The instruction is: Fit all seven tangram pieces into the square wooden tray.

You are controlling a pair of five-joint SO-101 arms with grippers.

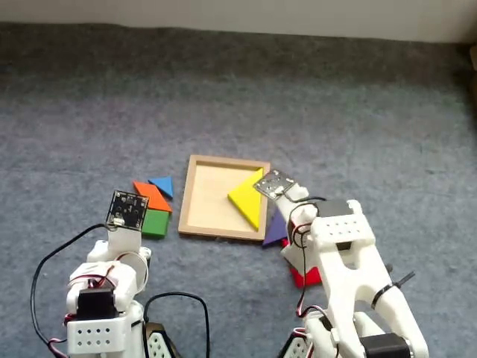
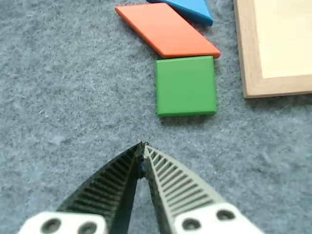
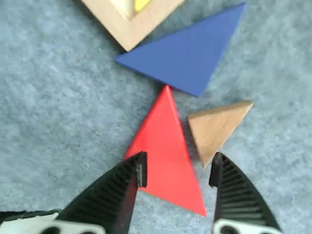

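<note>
Tangram tray (image 1: 195, 195) is holding only the yellow triangle (image 1: 248, 200), with the other six lying on the carpet (image 1: 335, 112) around it, while my right claw (image 3: 178, 168) is hovering spread over the red triangle (image 3: 168, 146) and my left claw (image 2: 144, 148) is hanging pinched together, empty.

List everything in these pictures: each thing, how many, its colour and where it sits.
tray: one, pale wood, mid-mat.
yellow triangle: one, inside the tray.
light blue triangle: one, left arm's side.
parallelogram: one, orange, beside it.
square: one, green, next to the parallelogram.
dark blue triangle: one, by the tray's corner.
red triangle: one, tip toward the dark blue triangle.
tan triangle: one, beside the red triangle.
mat: one, grey, under everything.
left gripper: one, black, closed, short of the square.
right gripper: one, black, fingers apart over the red triangle.
</note>
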